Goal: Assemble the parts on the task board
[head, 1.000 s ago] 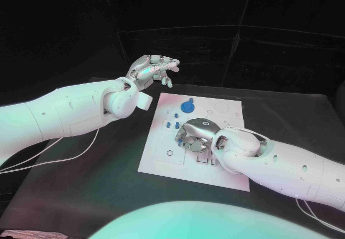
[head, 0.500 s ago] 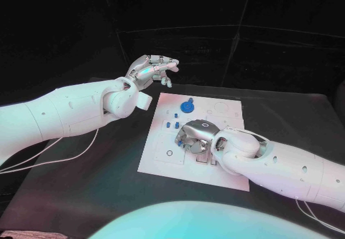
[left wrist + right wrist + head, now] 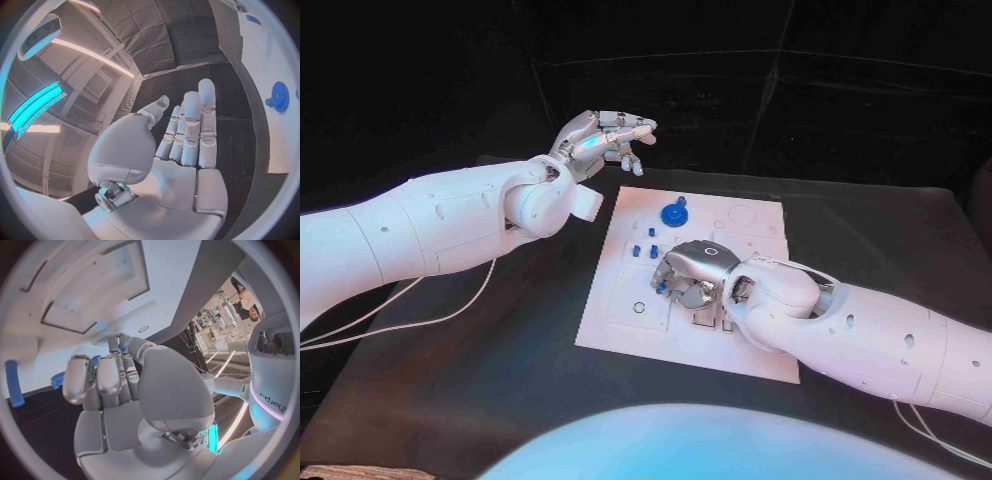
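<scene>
The white task board [image 3: 625, 330] lies mid-table. A blue gear [image 3: 675, 214] stands near its far edge, and small blue pegs [image 3: 646, 245] stand in front of the gear. My right hand [image 3: 692, 275] is down on the board's middle with its fingers curled in. It pinches a small blue part [image 3: 123, 342] between thumb and fingertips; the part also peeks out beside the fingers [image 3: 661, 287]. My left hand [image 3: 606, 140] is raised beyond the board's far left corner, fingers straight, holding nothing. The left wrist view shows that hand [image 3: 187, 140] flat, with the gear [image 3: 278, 96] off to its side.
The black table [image 3: 473, 380] surrounds the board, with bare room to its left and front. White cables [image 3: 444, 305] trail under my left arm. In the right wrist view, a blue peg [image 3: 14, 382] and the gear [image 3: 57, 380] sit on the board [image 3: 94, 290] with its recessed slots.
The right hand has shifted only slightly over the board's middle. The left hand stays raised where it was.
</scene>
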Controlling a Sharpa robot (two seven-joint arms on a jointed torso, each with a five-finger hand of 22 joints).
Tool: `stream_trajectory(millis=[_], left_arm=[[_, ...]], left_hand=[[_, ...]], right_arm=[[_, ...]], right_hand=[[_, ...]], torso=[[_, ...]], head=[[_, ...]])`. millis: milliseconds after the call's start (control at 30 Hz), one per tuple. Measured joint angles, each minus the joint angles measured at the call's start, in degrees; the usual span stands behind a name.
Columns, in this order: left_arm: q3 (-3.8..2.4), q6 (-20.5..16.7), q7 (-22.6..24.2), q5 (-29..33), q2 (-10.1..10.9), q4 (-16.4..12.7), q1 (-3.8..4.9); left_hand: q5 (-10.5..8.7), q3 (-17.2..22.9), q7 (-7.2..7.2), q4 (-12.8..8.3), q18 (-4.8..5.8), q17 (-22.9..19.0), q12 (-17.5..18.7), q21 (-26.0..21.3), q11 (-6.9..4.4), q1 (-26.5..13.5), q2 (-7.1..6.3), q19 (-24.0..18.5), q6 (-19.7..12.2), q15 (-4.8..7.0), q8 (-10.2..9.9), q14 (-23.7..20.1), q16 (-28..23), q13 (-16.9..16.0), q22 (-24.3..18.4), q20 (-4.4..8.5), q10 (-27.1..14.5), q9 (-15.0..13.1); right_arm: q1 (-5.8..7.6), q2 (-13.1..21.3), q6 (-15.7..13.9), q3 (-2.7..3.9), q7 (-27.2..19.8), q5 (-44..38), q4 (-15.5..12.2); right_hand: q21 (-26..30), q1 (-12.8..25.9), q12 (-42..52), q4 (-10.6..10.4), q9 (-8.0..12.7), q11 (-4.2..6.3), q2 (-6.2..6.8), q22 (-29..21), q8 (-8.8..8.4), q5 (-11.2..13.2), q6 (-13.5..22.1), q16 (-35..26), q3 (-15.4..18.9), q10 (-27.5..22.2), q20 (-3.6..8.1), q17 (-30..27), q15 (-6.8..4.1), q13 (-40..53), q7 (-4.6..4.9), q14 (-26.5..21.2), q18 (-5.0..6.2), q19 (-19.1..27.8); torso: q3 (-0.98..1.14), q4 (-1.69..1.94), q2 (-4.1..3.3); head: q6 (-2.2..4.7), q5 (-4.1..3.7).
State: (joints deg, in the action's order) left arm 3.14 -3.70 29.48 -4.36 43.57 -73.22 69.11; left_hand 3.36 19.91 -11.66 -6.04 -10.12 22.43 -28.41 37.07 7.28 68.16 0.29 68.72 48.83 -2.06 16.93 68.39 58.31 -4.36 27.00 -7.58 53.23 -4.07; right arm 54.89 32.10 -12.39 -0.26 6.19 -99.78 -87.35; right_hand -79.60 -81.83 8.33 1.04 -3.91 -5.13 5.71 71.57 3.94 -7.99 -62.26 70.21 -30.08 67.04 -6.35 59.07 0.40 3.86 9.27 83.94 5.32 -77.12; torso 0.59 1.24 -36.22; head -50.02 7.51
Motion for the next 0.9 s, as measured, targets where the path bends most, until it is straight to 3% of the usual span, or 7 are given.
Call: stream_trajectory(millis=[900], left_arm=[[0.00,0.06,-0.18,0.00,-0.11,0.31,0.00]], left_hand=[[0.00,-0.04,0.00,-0.04,0.00,0.01,-0.01,0.00,0.00,0.00,0.00,0.00,0.00,0.00,0.00,0.00,0.00,0.00,0.01,0.00,0.00,0.00]], right_arm=[[-0.17,0.88,-1.64,-0.02,1.64,-2.30,-1.52]], right_hand=[[0.00,0.49,0.00,0.17,-0.12,0.23,-0.08,0.18,-0.01,-0.21,-0.39,0.22,0.17,0.23,0.00,0.00,0.00,0.00,-0.03,0.00,0.00,0.00]], torso=[[0.00,0.01,0.03]], head=[[0.02,-0.19]])
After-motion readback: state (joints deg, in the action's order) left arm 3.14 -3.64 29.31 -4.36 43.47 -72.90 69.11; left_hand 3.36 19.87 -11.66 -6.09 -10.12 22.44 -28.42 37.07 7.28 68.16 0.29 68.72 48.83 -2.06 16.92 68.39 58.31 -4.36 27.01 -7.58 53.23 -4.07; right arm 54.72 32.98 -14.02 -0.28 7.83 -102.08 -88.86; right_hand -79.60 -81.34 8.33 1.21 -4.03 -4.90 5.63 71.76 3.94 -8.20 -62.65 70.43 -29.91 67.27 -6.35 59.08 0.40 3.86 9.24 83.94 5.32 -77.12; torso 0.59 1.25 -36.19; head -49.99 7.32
